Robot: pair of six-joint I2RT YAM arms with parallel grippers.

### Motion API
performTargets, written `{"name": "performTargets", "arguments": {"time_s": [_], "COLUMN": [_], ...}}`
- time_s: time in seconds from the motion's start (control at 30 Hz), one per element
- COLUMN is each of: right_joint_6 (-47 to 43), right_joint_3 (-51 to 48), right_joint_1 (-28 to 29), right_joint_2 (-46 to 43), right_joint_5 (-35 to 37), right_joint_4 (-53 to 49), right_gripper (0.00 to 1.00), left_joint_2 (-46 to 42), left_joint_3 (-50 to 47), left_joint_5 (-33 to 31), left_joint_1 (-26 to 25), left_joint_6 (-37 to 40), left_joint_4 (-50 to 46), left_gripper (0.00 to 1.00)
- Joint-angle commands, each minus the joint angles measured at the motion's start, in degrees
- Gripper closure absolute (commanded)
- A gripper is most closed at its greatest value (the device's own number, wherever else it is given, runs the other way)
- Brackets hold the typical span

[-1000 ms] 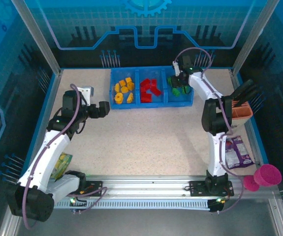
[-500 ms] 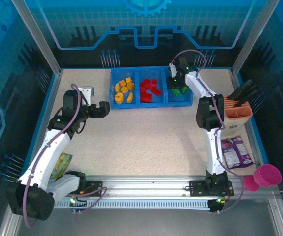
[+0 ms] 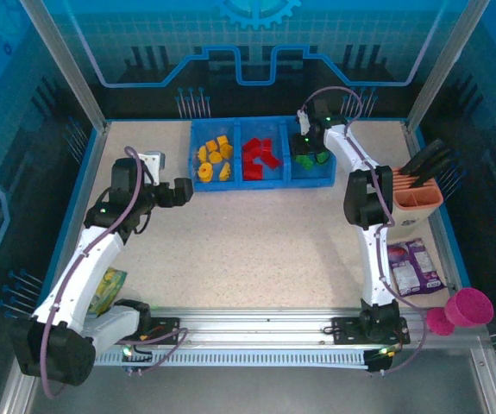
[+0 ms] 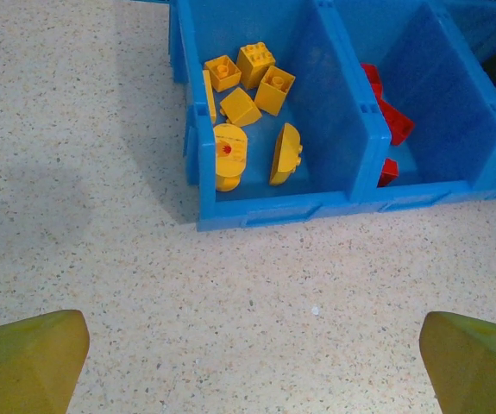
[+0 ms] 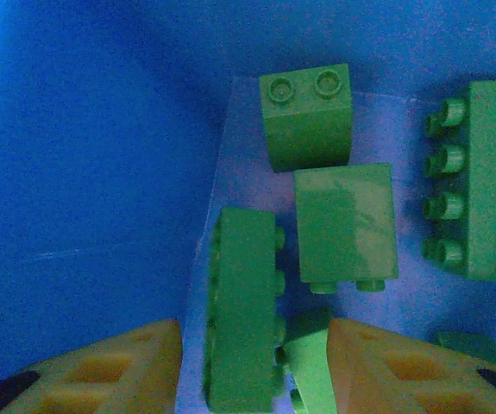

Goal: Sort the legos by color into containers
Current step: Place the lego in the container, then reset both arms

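Hard plastic, light and rigid: the green legos (image 5: 345,222) lie loose in the right compartment (image 5: 101,172) of the tray (image 3: 260,181), midway along the tabletop's (image 3: 256,250) far edge. Their flat faces are probably slick, so the best hold is likely across two opposite side walls, clear of the studs. The right gripper (image 5: 254,349) hangs low in that compartment, fingers partly apart astride a long brick (image 5: 241,293). A gap shows on one side, so nothing looks clamped. Yellow legos (image 4: 256,86) lie in the left compartment (image 4: 317,112), red legos (image 4: 394,121) in the middle compartment (image 4: 455,86). The left gripper (image 4: 248,362) hovers over bare tabletop near the tray, fingers wide, empty.
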Motion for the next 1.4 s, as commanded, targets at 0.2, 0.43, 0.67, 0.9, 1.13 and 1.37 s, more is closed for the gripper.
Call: {"name": "performTargets", "arguments": {"time_s": [0.2,0.43,0.67,0.9,1.13,1.37], "right_joint_6": [0.11,-0.67,-0.55,-1.98,-0.06,-0.18], "right_joint_3": [2.02,-2.46,-16.26,-34.63,-67.19,-77.64], "right_joint_1": [-0.04,-0.34,-0.26,1.65,2.24,1.50], "right_joint_2": [-1.09,-9.60,-22.96,-42.55,-66.92,-73.75], "right_joint_5": [-2.49,-0.22,1.04,5.56,5.77,1.77], "right_joint_4": [-0.75,-1.16,0.80,2.55,19.42,24.43], "right_gripper": [0.65,0.68,0.67,0.56,0.37,0.25], "left_joint_2": [0.20,0.33,0.61,0.93,0.36,1.64], "left_joint_3": [1.65,1.84,2.42,5.72,2.50,-4.02], "left_joint_5": [1.08,1.95,1.94,2.00,-0.03,-6.10], "left_joint_1": [0.77,0.72,0.72,0.70,0.64,0.63], "left_joint_6": [0.90,0.88,0.71,-1.43,-7.03,-7.85], "left_joint_4": [-0.39,-0.30,-0.55,-2.59,0.79,9.04], "left_gripper": [0.01,0.01,0.01,0.01,0.01,0.01]}}
